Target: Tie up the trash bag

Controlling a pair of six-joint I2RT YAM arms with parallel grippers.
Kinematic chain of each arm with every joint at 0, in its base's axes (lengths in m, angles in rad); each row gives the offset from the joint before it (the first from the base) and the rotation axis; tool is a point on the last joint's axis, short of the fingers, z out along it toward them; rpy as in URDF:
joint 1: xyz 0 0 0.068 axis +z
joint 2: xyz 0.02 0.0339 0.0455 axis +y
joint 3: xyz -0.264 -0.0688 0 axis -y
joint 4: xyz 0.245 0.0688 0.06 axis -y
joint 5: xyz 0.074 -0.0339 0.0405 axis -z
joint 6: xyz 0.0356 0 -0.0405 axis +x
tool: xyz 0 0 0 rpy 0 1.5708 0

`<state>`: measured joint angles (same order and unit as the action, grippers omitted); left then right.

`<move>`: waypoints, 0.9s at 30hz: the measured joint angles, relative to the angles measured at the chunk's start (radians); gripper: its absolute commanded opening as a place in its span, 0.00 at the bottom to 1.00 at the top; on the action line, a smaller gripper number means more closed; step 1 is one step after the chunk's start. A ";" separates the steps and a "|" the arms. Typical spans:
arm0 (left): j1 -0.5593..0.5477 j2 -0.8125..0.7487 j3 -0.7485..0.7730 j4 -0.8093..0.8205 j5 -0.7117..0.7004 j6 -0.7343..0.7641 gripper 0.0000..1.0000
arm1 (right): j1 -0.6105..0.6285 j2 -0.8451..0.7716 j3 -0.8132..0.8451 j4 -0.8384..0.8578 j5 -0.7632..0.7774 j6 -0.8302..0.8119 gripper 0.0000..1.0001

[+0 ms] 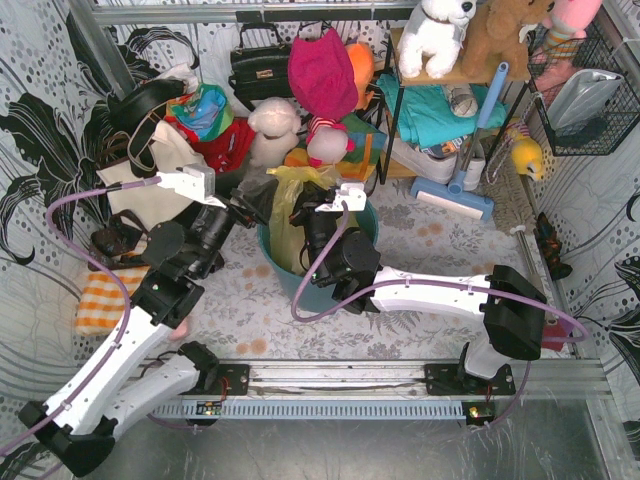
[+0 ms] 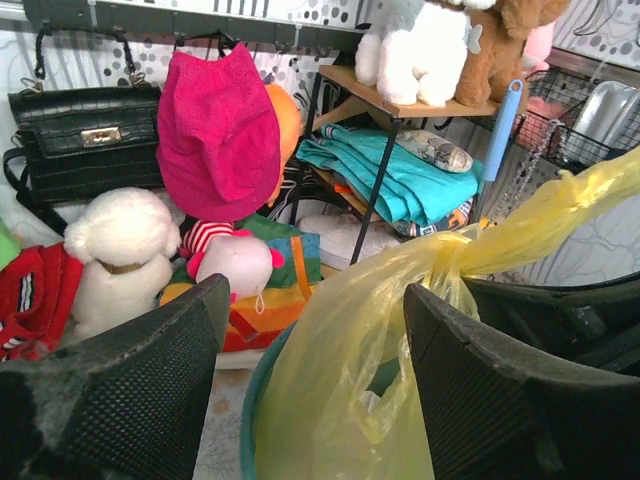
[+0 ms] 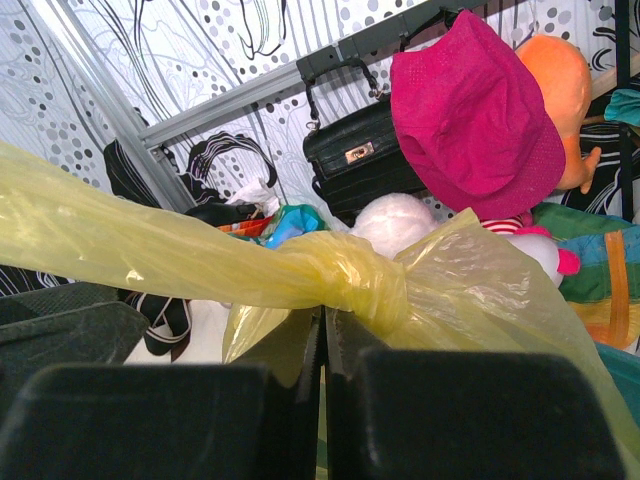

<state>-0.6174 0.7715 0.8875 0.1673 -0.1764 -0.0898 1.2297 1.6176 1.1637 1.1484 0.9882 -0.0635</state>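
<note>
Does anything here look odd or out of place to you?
I see nothing spilled or torn. Only the trash bag looks odd: its neck is stretched sideways into a tight rope with a knot, instead of standing upright in the teal bin.

White arms point(image 1: 430, 293), purple cables point(image 1: 60, 213), black textured fingers point(image 2: 130, 390).

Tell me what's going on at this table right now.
Two robot arms are tying up the yellow trash bag, which sits in a teal bin. The right claw is shut just under a knot in the bag's twisted neck, with thin plastic apparently pinched between its jaws. The left claw is open, its jaws wide apart to the left of the bag's gathered top, not clamping it. One knot is already formed.
</note>
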 measured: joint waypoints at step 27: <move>0.491 0.240 -0.181 0.660 0.997 -0.500 0.55 | 0.000 0.000 0.013 -0.045 -0.012 0.035 0.00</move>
<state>-0.1268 1.0111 0.7067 0.8276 0.8204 -0.5896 1.2297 1.6180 1.1767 1.1038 0.9764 -0.0288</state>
